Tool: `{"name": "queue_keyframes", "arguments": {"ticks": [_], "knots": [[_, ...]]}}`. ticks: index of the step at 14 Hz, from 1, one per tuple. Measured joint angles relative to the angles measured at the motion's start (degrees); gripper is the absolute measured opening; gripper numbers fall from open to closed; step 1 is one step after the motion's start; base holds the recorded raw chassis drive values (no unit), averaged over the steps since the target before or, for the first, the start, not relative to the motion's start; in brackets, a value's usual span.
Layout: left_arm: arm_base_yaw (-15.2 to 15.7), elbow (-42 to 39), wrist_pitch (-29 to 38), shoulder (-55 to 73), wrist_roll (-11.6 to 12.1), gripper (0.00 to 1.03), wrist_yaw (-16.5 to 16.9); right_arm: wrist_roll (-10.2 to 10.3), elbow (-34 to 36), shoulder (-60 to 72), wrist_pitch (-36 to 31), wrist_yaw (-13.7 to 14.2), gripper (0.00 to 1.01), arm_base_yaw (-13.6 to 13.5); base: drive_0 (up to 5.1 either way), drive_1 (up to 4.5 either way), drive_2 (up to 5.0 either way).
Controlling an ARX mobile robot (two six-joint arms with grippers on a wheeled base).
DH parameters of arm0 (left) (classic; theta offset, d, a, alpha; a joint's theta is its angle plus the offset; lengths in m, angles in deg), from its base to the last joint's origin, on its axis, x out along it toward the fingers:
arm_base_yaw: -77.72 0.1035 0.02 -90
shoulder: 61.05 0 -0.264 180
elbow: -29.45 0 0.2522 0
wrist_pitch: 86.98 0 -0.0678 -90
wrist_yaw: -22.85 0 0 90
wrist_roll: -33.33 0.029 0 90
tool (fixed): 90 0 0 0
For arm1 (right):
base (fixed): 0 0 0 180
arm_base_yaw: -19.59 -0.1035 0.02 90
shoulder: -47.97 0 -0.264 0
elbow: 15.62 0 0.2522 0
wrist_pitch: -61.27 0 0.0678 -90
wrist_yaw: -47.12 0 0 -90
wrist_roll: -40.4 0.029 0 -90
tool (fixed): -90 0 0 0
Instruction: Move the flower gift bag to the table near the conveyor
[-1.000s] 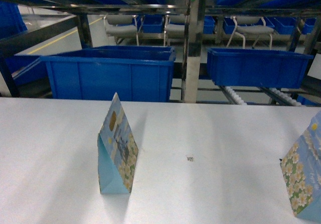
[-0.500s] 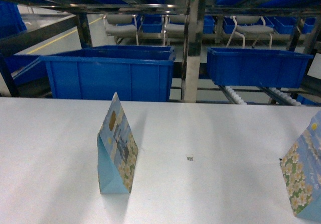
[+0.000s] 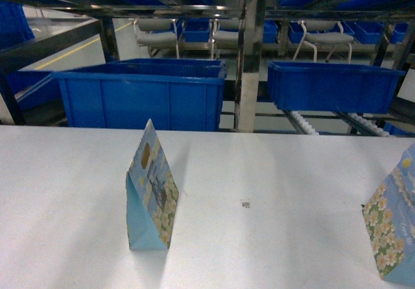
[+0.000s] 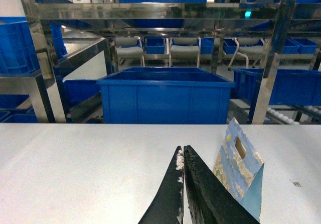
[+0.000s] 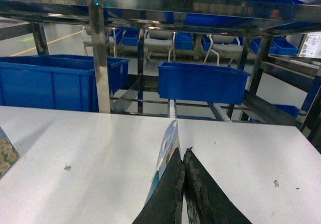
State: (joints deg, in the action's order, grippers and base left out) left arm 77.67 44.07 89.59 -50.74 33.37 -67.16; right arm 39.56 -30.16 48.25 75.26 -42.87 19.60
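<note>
Paper gift bag with pale blue sides and white-and-yellow flowers [image 3: 151,192] stands upright on the wide white tabletop [image 3: 272,172], below the steel-railed roller racking [image 3: 305,122] holding blue plastic bins [image 3: 146,94]. Left gripper [image 4: 183,156] and right gripper [image 5: 183,156] both sit pressed closed, gripping nothing.

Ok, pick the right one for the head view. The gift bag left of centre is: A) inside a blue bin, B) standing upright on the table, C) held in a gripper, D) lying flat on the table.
B: the gift bag stands upright on the white table, in front of the blue bin rather than in it, and no gripper touches it in that view.
</note>
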Motion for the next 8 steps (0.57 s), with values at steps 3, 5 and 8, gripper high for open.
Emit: {"name": "queue_keyframes", "arguments": {"ticks": [3,5,8], "knots": [[0.0,0.2,-9.4,-9.9,0.0,0.02,0.0,0.0,0.0,0.0,0.0,0.0,0.02,0.0,0.0,0.0,0.0],[0.0,0.0,-10.7,-10.0,0.0,0.02,0.0,0.0,0.0,0.0,0.0,0.0,0.02,0.0,0.0,0.0,0.0],[0.0,0.0,-10.5,-10.0,0.0,0.07,0.0,0.0,0.0,0.0,0.0,0.0,0.02,0.0,0.0,0.0,0.0]]}}
